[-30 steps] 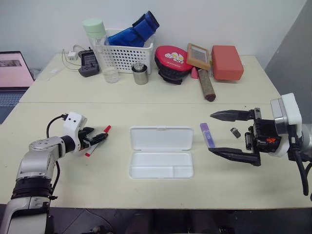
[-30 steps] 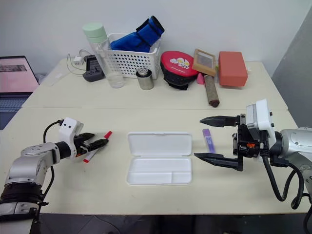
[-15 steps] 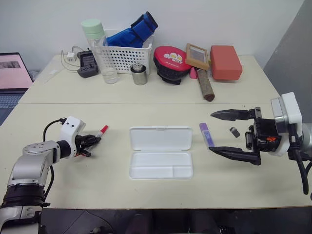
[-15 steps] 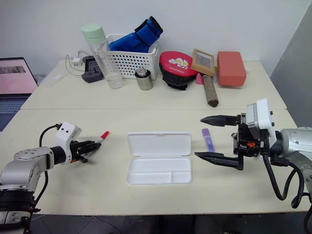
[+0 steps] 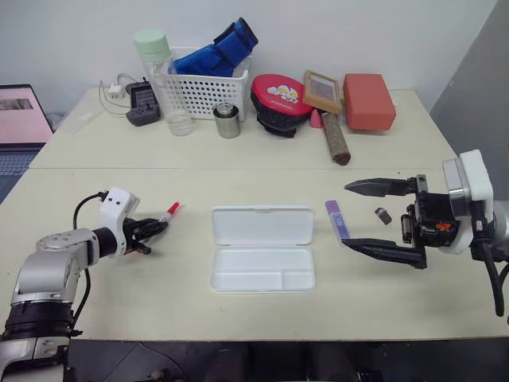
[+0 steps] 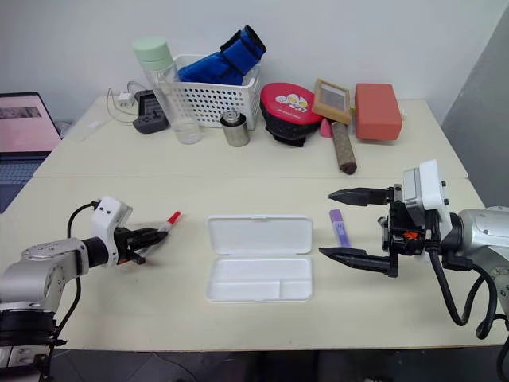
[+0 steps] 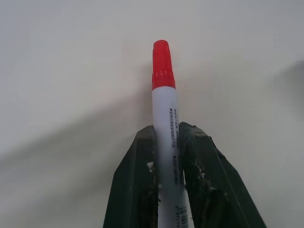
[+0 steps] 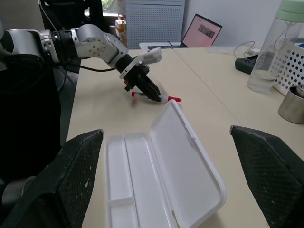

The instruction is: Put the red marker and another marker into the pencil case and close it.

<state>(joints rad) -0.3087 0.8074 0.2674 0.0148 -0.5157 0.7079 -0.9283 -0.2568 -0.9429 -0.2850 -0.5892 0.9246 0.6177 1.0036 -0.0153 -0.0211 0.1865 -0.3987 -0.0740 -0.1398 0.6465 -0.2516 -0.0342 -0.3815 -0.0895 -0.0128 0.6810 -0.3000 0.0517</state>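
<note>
My left gripper is shut on the white barrel of the red marker, holding it just above the table at the left with the red cap pointing toward the pencil case. The pencil case lies open in the middle, lid flat behind the divided tray, nothing inside. The purple marker lies on the table just right of the case. My right gripper hovers open beside it, one finger above the other, nothing between them.
A small dark grey piece lies right of the purple marker. Along the back stand a white basket, a bottle, a metal cup, a red round case, a frame, a red box and a brown roll. A laptop sits far left.
My left gripper closed on the red marker where it lay and has lifted it off the table, moving slightly toward the case. The right arm has kept still.
</note>
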